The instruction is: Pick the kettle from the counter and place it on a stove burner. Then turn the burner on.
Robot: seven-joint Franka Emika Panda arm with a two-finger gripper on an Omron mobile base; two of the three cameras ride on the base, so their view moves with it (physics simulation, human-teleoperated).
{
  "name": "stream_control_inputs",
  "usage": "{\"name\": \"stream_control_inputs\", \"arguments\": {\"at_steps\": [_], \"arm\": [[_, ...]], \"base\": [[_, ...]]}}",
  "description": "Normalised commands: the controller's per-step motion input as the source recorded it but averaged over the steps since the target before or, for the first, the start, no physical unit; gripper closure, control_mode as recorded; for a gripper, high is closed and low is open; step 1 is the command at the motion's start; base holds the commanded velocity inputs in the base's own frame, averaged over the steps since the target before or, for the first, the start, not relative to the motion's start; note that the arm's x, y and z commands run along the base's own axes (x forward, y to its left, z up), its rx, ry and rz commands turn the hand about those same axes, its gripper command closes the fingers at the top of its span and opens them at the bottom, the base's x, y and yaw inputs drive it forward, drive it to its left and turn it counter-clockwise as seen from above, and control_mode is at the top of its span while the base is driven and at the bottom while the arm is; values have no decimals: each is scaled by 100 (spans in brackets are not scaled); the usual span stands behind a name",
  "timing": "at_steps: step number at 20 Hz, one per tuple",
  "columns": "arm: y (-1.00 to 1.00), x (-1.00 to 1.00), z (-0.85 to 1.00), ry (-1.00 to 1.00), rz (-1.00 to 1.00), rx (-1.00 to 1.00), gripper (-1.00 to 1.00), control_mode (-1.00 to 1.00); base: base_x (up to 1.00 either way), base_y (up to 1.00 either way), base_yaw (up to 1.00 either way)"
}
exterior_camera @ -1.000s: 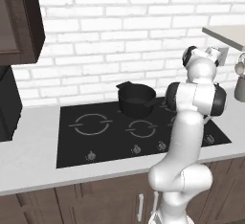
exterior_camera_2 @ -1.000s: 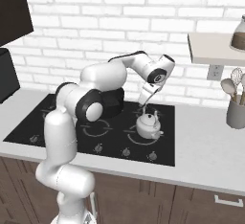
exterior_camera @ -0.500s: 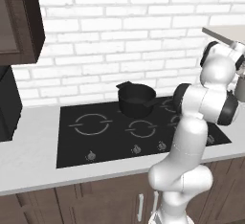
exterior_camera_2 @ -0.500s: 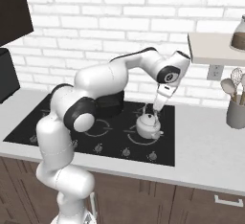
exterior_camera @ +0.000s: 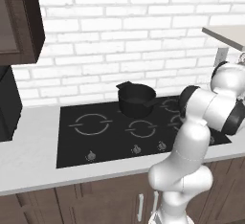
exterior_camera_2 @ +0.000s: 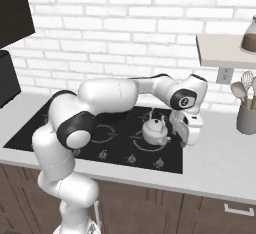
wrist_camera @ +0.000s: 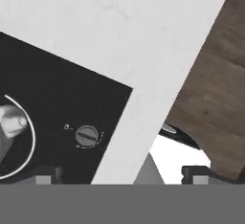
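— Where's the hand?

— I see the gripper (exterior_camera_2: pixel 186 137) hanging just right of the kettle (exterior_camera_2: pixel 155 130), over the cooktop's (exterior_camera_2: pixel 120 143) right edge. Its fingertips (wrist_camera: pixel 48 174) sit wide apart, empty.

— And the kettle?

— It's a rounded, silvery metal body with an arched handle, standing upright on a thin grey burner ring (wrist_camera: pixel 29 141) of the glossy black glass. Below me sits a small round grey knob (wrist_camera: pixel 86 135), then the smooth pale counter (wrist_camera: pixel 143 36).

— Any containers?

— A black saucepan (exterior_camera: pixel 137 99) at the back; I can't tell its contents. A grey holder (exterior_camera_2: pixel 246 118) has utensils in it.
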Motion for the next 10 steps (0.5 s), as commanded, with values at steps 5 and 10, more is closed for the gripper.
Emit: {"name": "stream_control_inputs", "arguments": {"at_steps": [5, 10], "arm": [[4, -32, -68, -25, 65, 22, -100, -100], [38, 6, -23, -14, 57, -1, -100, -100]], "base": [[0, 0, 0], [0, 0, 0]]}}
